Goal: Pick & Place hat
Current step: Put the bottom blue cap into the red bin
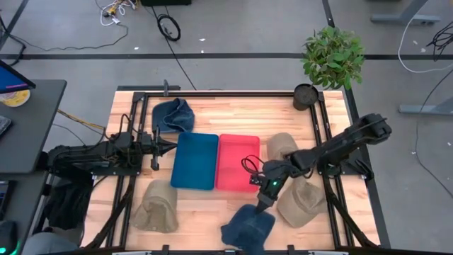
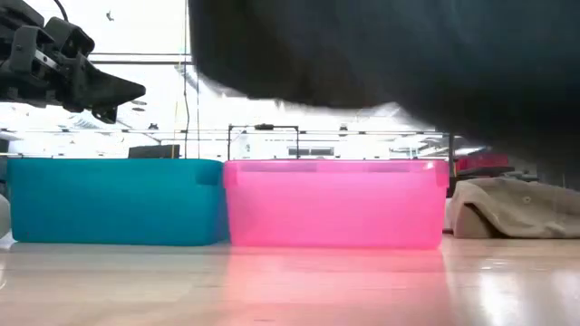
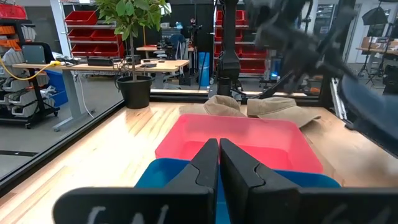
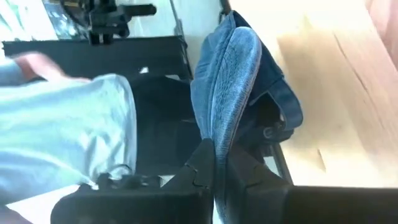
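A blue denim hat hangs near the table's near edge, and my right gripper is shut on it. In the low view the hat is a dark mass filling the top, close to the camera. The right wrist view shows its folded cloth running away from my right gripper. My left gripper waits shut, left of the blue bin and above the table; it shows in the low view and the left wrist view. The red bin sits beside the blue one. My right gripper pinches a folded edge of the blue hat between its two fingers, several layers together. The fingers slant down toward the table's near edge. The hat hangs beyond and below them; in the low view its underside is clear of the table.
A second blue hat lies at the far left. A tan hat lies near left, and two tan hats lie right of the red bin. A potted plant stands at the far right corner. A person's light blue sleeve shows beyond the near edge.
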Robot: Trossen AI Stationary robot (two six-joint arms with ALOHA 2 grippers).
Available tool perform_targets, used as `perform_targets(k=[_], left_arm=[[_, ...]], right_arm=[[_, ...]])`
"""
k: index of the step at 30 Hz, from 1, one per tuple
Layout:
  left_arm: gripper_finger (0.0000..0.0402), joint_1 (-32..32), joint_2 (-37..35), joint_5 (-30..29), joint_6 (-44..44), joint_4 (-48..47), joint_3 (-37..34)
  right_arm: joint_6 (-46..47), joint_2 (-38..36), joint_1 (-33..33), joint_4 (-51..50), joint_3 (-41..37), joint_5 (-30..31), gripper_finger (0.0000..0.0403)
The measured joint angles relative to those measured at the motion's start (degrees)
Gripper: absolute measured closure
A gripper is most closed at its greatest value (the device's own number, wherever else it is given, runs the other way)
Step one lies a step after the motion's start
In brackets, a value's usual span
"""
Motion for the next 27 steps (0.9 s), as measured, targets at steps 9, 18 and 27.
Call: perform_targets(k=[9,18,27], left_arm=[[0.0385,0.0,0.0,0.0,0.0,0.0,0.0],[0.0385,0.0,0.0,0.0,0.0,0.0,0.0],[0.0385,0.0,0.0,0.0,0.0,0.0,0.0]], right_arm=[[-16.2,-3.2,-4.3,-32.6,19.2,0.4,0.0393],[-34.7,-3.2,-19.6,-52.1,30.4,0.6,0.0393],[-51.7,-2.6,-31.8,-62.3,35.3,-6.3,0.0393]])
